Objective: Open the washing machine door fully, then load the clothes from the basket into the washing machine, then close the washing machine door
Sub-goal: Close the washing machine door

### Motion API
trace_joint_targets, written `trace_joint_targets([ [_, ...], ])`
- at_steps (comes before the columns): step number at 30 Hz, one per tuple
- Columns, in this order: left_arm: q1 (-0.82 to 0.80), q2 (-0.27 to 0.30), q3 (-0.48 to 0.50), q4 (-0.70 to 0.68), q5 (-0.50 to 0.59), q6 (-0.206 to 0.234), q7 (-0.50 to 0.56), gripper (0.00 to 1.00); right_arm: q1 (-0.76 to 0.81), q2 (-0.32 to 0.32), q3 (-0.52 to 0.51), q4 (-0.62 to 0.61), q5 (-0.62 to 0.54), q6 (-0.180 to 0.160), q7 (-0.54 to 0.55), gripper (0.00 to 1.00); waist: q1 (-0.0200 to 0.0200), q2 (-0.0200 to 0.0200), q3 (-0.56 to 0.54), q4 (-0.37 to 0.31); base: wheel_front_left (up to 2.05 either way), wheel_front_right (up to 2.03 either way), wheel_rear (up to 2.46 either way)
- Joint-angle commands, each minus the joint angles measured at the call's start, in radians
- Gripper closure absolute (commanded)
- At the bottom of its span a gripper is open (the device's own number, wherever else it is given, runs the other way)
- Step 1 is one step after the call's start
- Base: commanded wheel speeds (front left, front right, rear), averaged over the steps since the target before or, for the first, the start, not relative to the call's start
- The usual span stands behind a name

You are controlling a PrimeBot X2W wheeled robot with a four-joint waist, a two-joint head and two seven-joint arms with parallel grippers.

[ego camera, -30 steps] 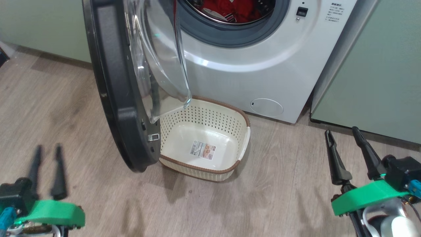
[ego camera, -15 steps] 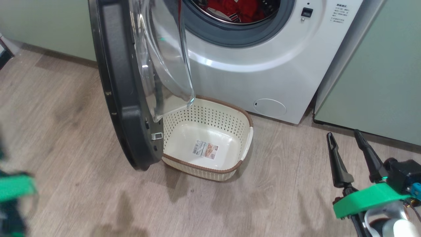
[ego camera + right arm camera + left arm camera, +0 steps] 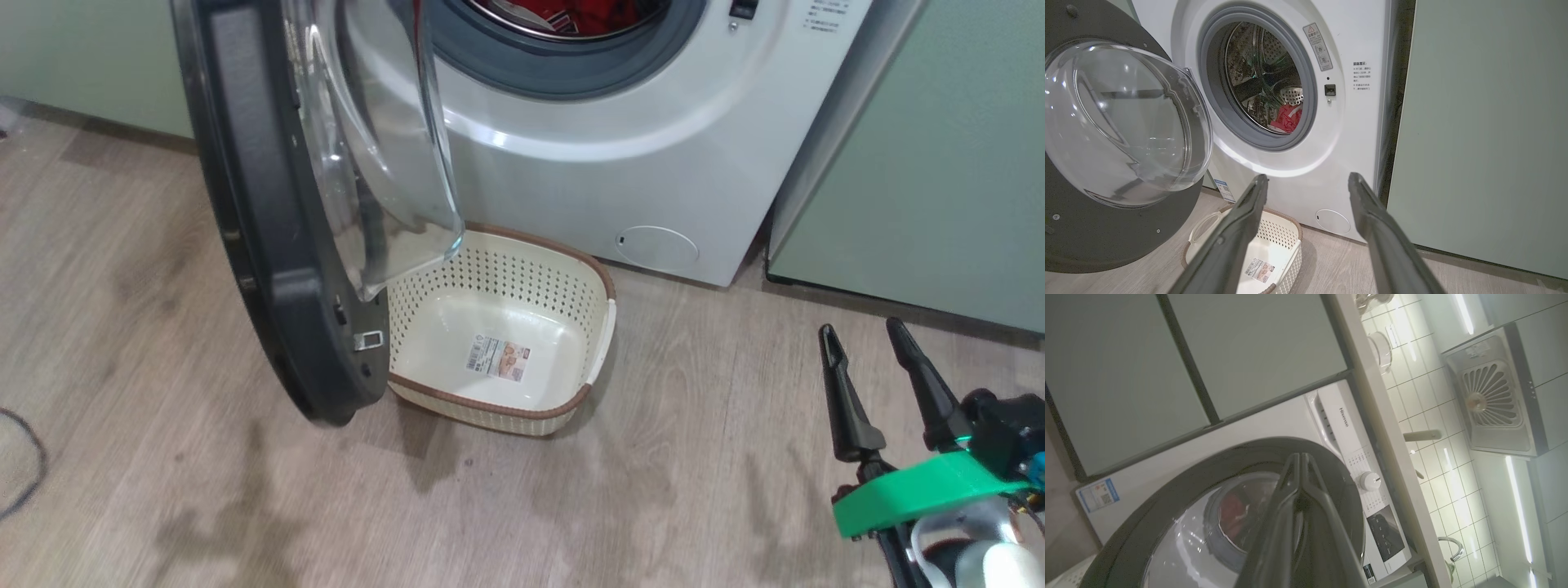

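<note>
Door: the washing machine door (image 3: 269, 245) stands swung open on the left, with a wide glossy black rim and a clear bulging glass bowl (image 3: 384, 147).
Machine: the washing machine (image 3: 588, 188) is smooth white; a grey rubber gasket (image 3: 563, 73) rings its steel drum (image 3: 1261, 53).
Clothes: the clothes (image 3: 1288, 118), soft red fabric, lie inside the drum.
Basket: the basket (image 3: 506, 273), cream perforated plastic with a brown woven-look rim, sits on the wood-grain floor (image 3: 694, 490) just before the machine, beside the door.
My left pincer (image 3: 1300, 465): clenched, dark fingers pressed tip to tip, pointing at the door's glass.
My right pincer (image 3: 861, 328): released, long fingers spread apart, near right over the floor.
</note>
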Motion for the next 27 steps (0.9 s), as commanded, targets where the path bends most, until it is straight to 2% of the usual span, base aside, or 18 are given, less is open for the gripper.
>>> trace_joint_targets([
  [1, -0.036, 0.045, 0.007, -0.021, -0.02, 0.005, 0.038, 1.0, -0.043, -0.011, 0.022, -0.037, 0.003, 0.0, -0.009, 0.0, -0.0001, 0.0, 0.007, -0.009, 0.0, 0.0, 0.0],
  [12, 0.041, -0.02, -0.131, -0.064, -0.109, 0.016, 0.213, 1.0, -0.053, -0.011, 0.013, -0.041, 0.001, 0.0, -0.011, 0.0, -0.0001, 0.0, 0.031, -0.024, 0.0, 0.0, 0.0],
  [19, 0.073, -0.067, -0.19, -0.1, -0.121, 0.029, 0.243, 1.0, -0.06, -0.011, 0.018, -0.044, 0.0, 0.0, -0.01, 0.0, -0.0001, 0.0, 0.047, -0.027, 0.0, 0.0, 0.0],
  [27, 0.094, -0.086, -0.226, -0.119, -0.128, 0.034, 0.268, 1.0, -0.064, -0.011, 0.02, -0.043, 0.0, 0.0, -0.011, 0.0, -0.0001, 0.0, 0.058, -0.036, 0.0, 0.0, 0.0],
])
